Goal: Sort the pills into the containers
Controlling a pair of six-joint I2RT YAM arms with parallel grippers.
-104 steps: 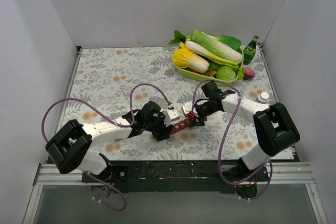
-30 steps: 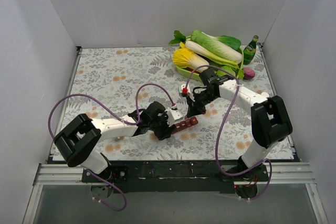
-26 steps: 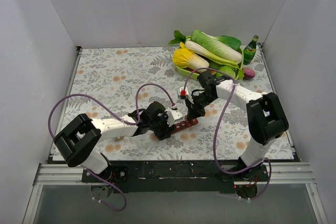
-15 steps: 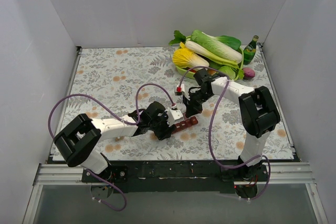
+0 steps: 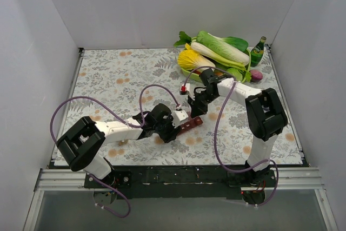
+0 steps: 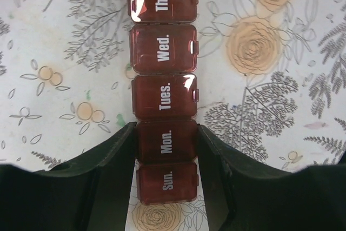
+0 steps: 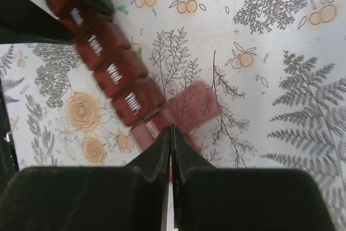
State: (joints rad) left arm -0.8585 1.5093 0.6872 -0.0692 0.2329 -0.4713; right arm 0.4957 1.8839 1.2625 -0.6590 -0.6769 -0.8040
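Observation:
The containers (image 6: pixel 165 52) are a dark red strip of day-labelled compartments lying on the floral cloth, also seen as the containers (image 5: pixel 186 125) from above. My left gripper (image 6: pixel 166 129) is partly open at the strip, its fingers on both sides of the "Mon." box. The lids in the left wrist view are closed. My right gripper (image 7: pixel 172 128) is shut and empty, its tips just over the strip's far end (image 7: pixel 108 68), where one translucent lid (image 7: pixel 194 106) lies flipped open. From above, the right gripper (image 5: pixel 195 113) hangs beside the left gripper (image 5: pixel 172 128). The pills are out of view.
A green tray (image 5: pixel 190 74) piled with vegetables sits at the back right, with a green bottle (image 5: pixel 258 51) and a small purple object (image 5: pixel 256 75) beside it. Purple cables loop over both arms. White walls enclose the table.
My right arm has swung left and back, bringing its shut gripper over the strip's far end. The left gripper stays on the strip, which has turned slightly.

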